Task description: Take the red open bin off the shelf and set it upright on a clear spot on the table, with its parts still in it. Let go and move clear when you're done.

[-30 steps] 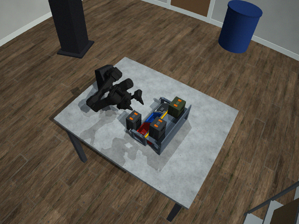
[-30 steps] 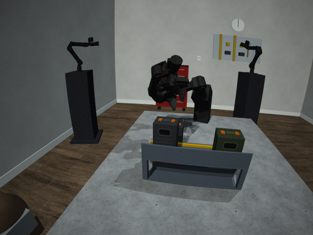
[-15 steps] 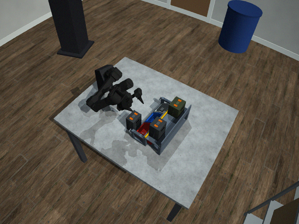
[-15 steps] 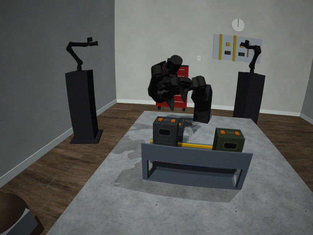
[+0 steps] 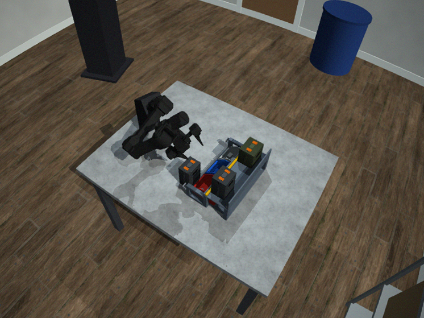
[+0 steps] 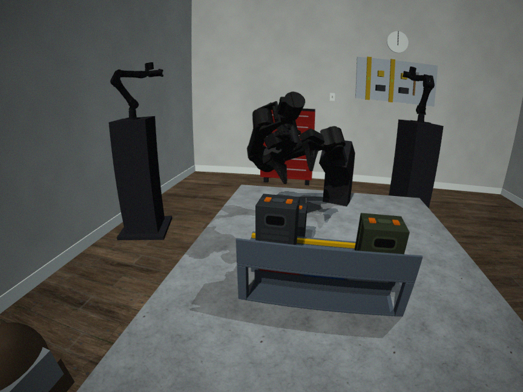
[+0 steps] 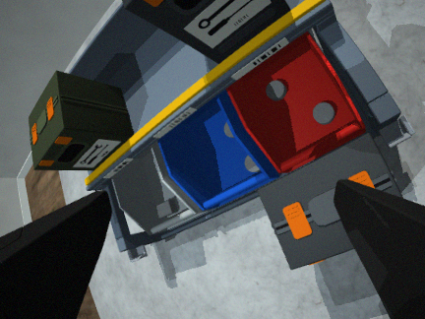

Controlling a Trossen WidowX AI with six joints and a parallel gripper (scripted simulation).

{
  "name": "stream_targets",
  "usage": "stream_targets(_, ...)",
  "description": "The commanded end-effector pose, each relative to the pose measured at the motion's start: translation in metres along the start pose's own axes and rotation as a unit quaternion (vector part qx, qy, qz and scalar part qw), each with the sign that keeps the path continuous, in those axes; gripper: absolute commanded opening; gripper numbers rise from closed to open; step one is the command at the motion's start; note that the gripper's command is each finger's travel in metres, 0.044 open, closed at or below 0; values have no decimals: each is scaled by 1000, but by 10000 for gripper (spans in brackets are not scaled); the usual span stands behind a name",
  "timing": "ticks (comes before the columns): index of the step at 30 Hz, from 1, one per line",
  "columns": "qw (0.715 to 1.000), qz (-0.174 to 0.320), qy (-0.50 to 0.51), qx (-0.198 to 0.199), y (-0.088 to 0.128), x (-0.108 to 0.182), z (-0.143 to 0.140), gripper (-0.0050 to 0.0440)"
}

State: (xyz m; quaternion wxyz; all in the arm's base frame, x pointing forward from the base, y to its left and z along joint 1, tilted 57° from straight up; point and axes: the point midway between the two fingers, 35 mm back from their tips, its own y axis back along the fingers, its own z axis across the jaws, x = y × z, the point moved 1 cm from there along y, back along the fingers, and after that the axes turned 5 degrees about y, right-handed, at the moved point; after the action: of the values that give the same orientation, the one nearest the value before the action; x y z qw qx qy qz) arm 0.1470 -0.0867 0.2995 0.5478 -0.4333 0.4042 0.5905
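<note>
The red open bin (image 5: 202,182) (image 7: 295,104) sits in the lower level of the grey shelf (image 5: 250,177) (image 6: 325,261), at the end of a row. Two round grey parts (image 7: 323,112) lie in it. A blue bin (image 5: 214,166) (image 7: 211,151) is beside it, then a grey bin (image 7: 141,190). My gripper (image 5: 193,150) (image 6: 298,175) (image 7: 223,197) is open and empty. It hovers above the table in front of the shelf's open side, pointing at the bins. In the exterior view the shelf's back panel hides the bins.
A dark toolbox (image 5: 189,170) (image 7: 315,223) stands on the table (image 5: 276,221) right in front of the red bin. Another dark toolbox (image 5: 223,180) (image 6: 276,219) and a green box (image 5: 251,150) (image 6: 382,234) (image 7: 73,120) sit on the shelf's top.
</note>
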Motion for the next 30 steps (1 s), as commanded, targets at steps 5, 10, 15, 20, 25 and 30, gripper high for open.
stream_targets(5,997,-2,81,9,-23,13,-18,440)
stream_targets(10,991,-3,133,14,-38,22,-31,440)
stream_targets(15,991,-3,133,14,-38,22,-31,440)
stream_targets(20,990,-1,143,6,-7,4,-6,440)
stream_targets(25,980,-4,200,21,-38,22,-31,440)
stream_targets(30,980,-4,200,21,-38,22,-31,440)
